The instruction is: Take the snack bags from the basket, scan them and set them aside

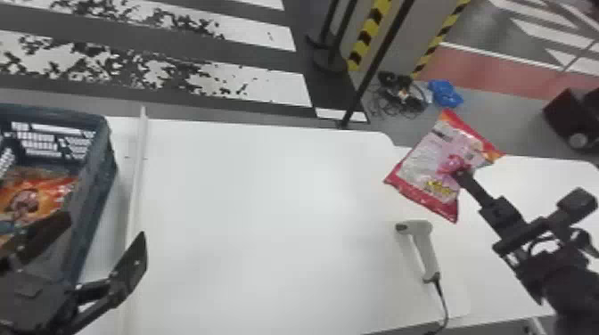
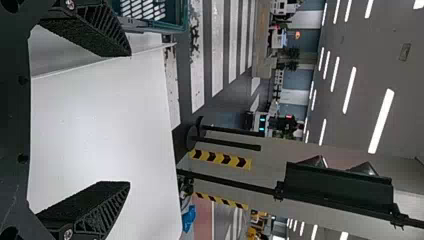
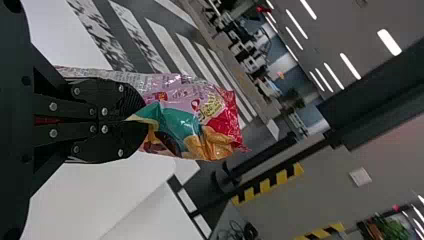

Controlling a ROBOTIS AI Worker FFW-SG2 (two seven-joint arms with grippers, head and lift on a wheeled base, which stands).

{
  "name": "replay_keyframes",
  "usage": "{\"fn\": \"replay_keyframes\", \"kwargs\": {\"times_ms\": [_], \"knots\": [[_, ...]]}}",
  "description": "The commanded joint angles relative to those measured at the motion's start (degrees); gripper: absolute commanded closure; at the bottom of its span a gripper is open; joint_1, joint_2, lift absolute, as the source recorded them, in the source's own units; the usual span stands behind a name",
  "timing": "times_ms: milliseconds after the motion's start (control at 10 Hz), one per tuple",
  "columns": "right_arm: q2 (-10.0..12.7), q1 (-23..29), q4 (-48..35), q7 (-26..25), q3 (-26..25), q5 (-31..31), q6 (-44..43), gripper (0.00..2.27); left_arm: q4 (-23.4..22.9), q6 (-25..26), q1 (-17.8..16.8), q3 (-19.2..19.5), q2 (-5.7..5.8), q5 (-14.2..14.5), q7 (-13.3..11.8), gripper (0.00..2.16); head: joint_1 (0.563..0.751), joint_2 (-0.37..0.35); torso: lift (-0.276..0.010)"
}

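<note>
Beyond the scanner (image 1: pixel 425 251), your right end effector (image 3: pixel 144 120) clamped a snack bag (image 1: pixel 425 162); your left end effector (image 2: pixel 130 119) gaped empty. Sound scanning called for its panel flat, square to the scanner.

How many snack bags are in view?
2 clearly: a pink-and-red bag in the right hand, and an orange bag in the basket. Others may be hidden in there.

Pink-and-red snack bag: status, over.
Right pincer shut on snack bag, raised. Left pincer open by basket, orange bag inside. Nothing visible between held bag and handheld scanner.
</note>
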Motion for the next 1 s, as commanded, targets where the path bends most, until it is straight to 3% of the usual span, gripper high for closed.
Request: {"fn": "replay_keyframes", "kwargs": {"times_ms": [0,100,200,300,500,700,900], "knots": [[0.08,-0.25,4.38,-4.68,-1.38,-1.73,-8.79,2.25,0.04,0.34,0.06,-0.09,0.0,-0.46,-0.01,0.07,0.695,-0.35,-0.075],[-0.45,-1.13,8.16,-7.49,-1.91,-1.82,-14.59,2.25,0.13,0.51,-0.12,-0.27,0.0,-0.46,-0.01,0.07,0.695,-0.35,-0.075],[-2.39,-1.57,12.55,-9.95,-1.73,-3.05,-18.64,2.25,0.22,1.04,-0.29,-0.53,0.0,-0.55,-0.1,0.07,0.695,-0.35,-0.075],[-3.44,-1.75,15.98,-14.96,0.11,-1.99,-27.25,2.25,0.3,1.04,-0.38,-0.71,0.0,-0.64,-0.1,0.07,0.695,-0.35,-0.075],[-6.6,-4.47,28.46,-19.97,5.83,2.14,-40.43,2.25,0.3,1.04,-0.47,-0.79,0.0,-0.73,-0.1,0.07,0.695,-0.35,-0.075],[-7.66,-7.37,35.93,-24.1,9.69,5.22,-44.48,2.25,0.3,0.86,-0.56,-0.79,0.0,-0.55,-0.1,0.07,0.695,-0.35,-0.075],[-7.13,-7.64,36.72,-29.29,14.09,7.06,-46.94,2.18,0.57,0.86,-0.47,-0.88,0.0,-0.55,-0.27,0.07,0.695,-0.35,-0.075]]}}
